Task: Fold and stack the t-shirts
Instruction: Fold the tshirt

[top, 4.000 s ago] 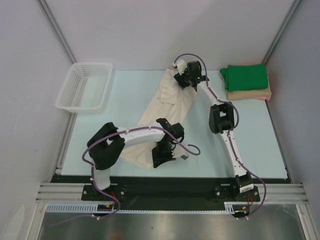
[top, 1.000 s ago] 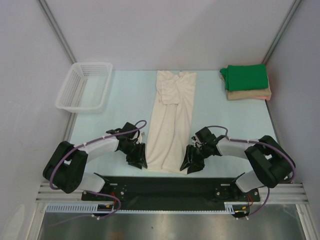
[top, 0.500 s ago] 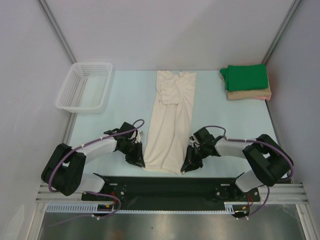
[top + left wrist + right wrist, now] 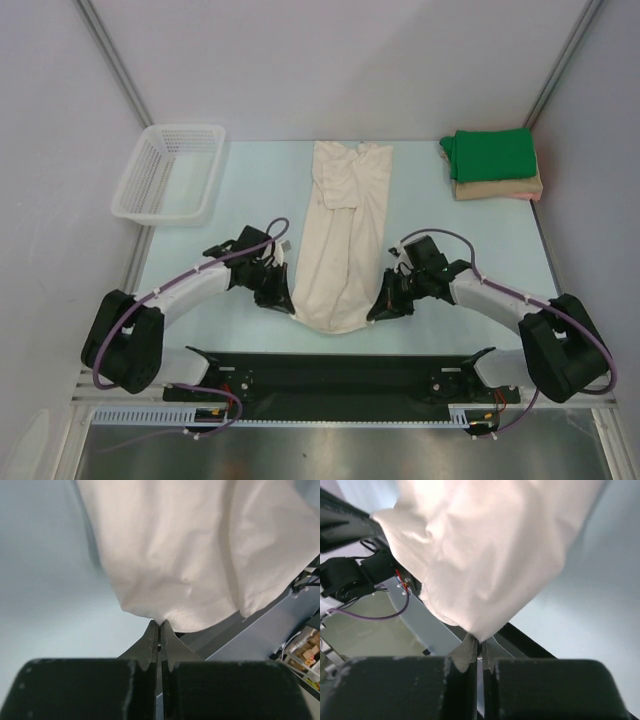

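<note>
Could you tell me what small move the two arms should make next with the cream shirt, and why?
Probably lift both corners together and carry them toward the collar end. The left tool and right tool are each shut on a near hem corner of the cream shirt, which lies as a long narrow strip.

My left arm (image 4: 190,285) lies low, its elbow folded out to the left and its forearm reaching inward. My right arm (image 4: 500,297) mirrors it, elbow out to the right. My left gripper (image 4: 282,302) and right gripper (image 4: 382,308) angle down and toward each other, each with its fingers (image 4: 151,642) pressed together on the hem of the cream-white t-shirt (image 4: 340,250).
</note>
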Robot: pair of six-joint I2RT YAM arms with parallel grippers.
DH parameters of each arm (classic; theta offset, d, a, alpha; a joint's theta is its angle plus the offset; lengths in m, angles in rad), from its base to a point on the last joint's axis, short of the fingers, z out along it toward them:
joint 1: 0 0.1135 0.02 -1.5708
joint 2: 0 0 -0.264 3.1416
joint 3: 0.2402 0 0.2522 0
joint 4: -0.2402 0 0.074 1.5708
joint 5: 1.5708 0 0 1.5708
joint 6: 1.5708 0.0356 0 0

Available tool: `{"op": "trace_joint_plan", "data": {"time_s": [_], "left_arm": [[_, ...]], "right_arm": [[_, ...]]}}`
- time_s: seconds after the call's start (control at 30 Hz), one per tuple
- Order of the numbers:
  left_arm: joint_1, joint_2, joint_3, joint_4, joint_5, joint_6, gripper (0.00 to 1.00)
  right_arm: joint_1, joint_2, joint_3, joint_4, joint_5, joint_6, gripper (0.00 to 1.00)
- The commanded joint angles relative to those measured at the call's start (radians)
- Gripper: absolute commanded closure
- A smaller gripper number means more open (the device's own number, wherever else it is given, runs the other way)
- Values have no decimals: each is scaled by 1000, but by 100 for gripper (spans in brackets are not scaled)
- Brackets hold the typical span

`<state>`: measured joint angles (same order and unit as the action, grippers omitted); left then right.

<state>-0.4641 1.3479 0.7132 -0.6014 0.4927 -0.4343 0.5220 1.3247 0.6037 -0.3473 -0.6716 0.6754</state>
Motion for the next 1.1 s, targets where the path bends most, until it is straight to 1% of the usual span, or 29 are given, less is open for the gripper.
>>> {"op": "trace_joint_plan", "data": {"time_s": [0.0,0.17,0.3,0.5,0.73,0.77,0.83,0.87,0.97,1.03,1.07], "left_arm": [[22,-41,107,5,-9,51,100],[54,6,186,-14,-52,84,100],[88,77,319,-29,-89,103,100],[117,171,471,-11,-86,114,100],[133,310,587,58,-66,115,100],[136,350,607,66,-68,120,100],[142,394,684,71,-77,134,100],[145,440,713,71,-83,137,100],[154,516,862,71,-91,155,100],[157,592,919,71,-106,164,100],[159,623,975,74,-133,167,96]], "right_arm": [[-37,-61,82,-99,-13,-123,100],[-109,-33,143,-105,-13,-168,100],[-155,-3,205,-98,-23,-180,100],[-209,57,301,-65,-29,-178,100],[-269,215,421,8,-46,-148,100],[-277,232,439,16,-48,-142,100],[-284,269,490,34,-48,-134,100],[-290,304,507,42,-51,-128,100],[-303,381,568,73,-46,-128,100],[-312,419,593,97,-40,-129,100],[-318,460,619,112,-20,-126,100]]}}
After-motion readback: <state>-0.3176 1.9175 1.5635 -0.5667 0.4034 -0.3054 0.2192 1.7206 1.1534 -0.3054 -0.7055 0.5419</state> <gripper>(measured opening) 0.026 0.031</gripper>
